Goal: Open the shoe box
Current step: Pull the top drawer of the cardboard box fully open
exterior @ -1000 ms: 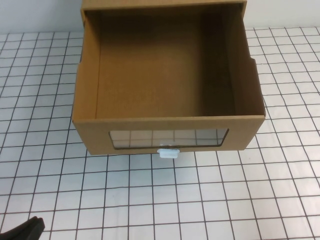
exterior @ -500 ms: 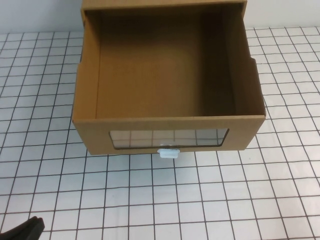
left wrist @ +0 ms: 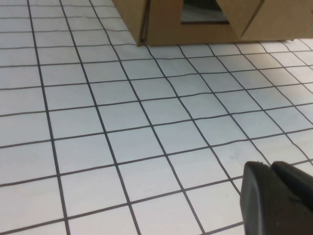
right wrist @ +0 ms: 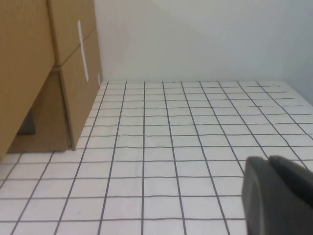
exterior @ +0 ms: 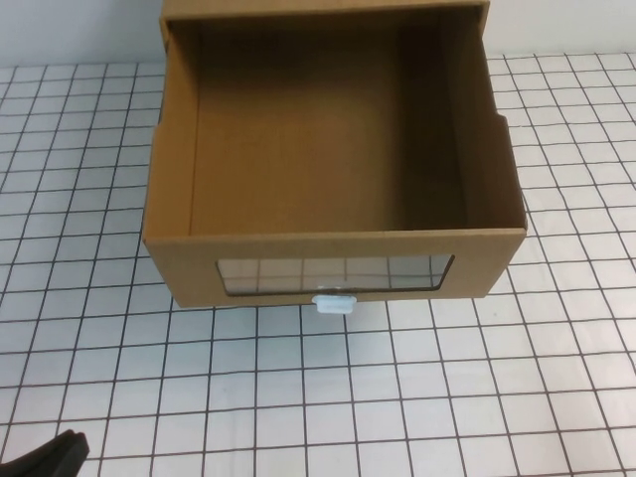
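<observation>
No change over last second: shoe box (exterior: 169, 199) in same place at centre-rear of table (exterior: 417, 397), both arms static. Box open at top; interior empty, bare cardboard floor exposed. Window (exterior: 333, 273) and white pull tab (exterior: 334, 303) on near wall. Assessment: opening appears complete. Left gripper (left wrist: 270, 169) parked at near-left table corner, jaws closed, empty. Right gripper (right wrist: 268, 161) off to box's right, well apart, jaws closed, empty.
</observation>
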You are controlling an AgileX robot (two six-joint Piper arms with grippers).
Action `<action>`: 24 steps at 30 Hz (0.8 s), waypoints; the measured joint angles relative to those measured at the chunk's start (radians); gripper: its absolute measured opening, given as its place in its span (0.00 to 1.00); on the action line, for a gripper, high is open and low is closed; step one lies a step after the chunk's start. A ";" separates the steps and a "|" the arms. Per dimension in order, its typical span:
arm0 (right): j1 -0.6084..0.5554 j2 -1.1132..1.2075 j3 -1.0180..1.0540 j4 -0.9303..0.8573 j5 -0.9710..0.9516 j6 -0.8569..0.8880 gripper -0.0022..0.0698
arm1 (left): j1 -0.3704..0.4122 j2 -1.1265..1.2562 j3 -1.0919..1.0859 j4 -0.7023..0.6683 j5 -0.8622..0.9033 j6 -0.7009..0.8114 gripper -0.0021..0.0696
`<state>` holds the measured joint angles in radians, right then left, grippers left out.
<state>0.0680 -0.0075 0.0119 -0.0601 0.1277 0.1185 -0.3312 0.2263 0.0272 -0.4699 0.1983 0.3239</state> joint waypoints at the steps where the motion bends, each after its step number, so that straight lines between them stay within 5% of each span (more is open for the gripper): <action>1: 0.000 0.000 0.008 0.081 -0.007 -0.097 0.01 | 0.000 0.000 0.000 0.000 0.000 0.000 0.02; 14: 0.000 0.000 0.012 0.160 0.259 -0.236 0.01 | 0.000 0.000 0.000 0.000 0.000 0.000 0.02; 24: 0.000 0.000 0.012 0.163 0.274 -0.236 0.01 | 0.000 0.000 0.000 0.000 0.000 0.000 0.02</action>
<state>0.0680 -0.0075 0.0242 0.1025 0.4019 -0.1177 -0.3312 0.2263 0.0272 -0.4699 0.1983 0.3239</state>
